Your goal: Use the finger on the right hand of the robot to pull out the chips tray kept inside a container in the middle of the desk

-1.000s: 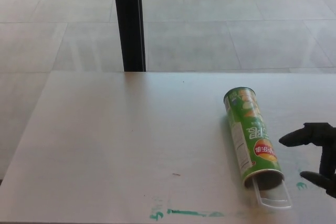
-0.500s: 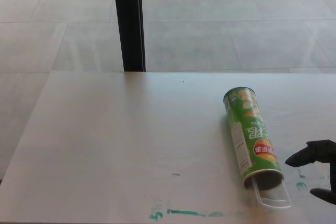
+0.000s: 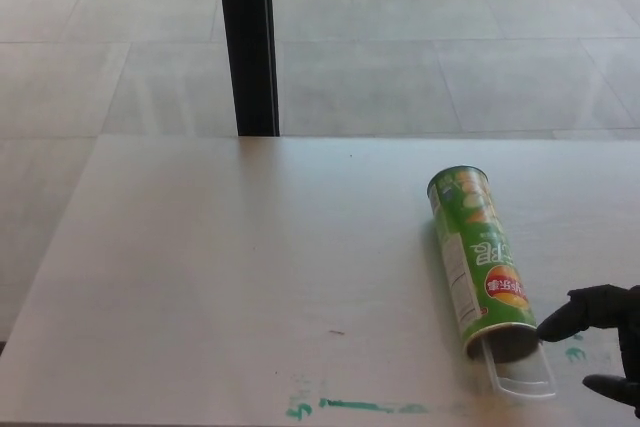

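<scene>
A green chips can lies on its side on the pale desk, right of the middle, its open mouth toward the near edge. A clear plastic tray sticks a short way out of that mouth. My right hand is at the right edge of the view, open, fingers apart. Its upper finger points left, with its tip close to the can's open end just above the tray. The lower finger hovers to the right of the tray. My left hand does not show.
Green paint marks run along the desk's near edge. A black post stands behind the desk's far edge, with tiled floor beyond.
My right hand has dropped lower and slid toward the can's open end. The can and tray have not moved; the camera shifted very slightly.
</scene>
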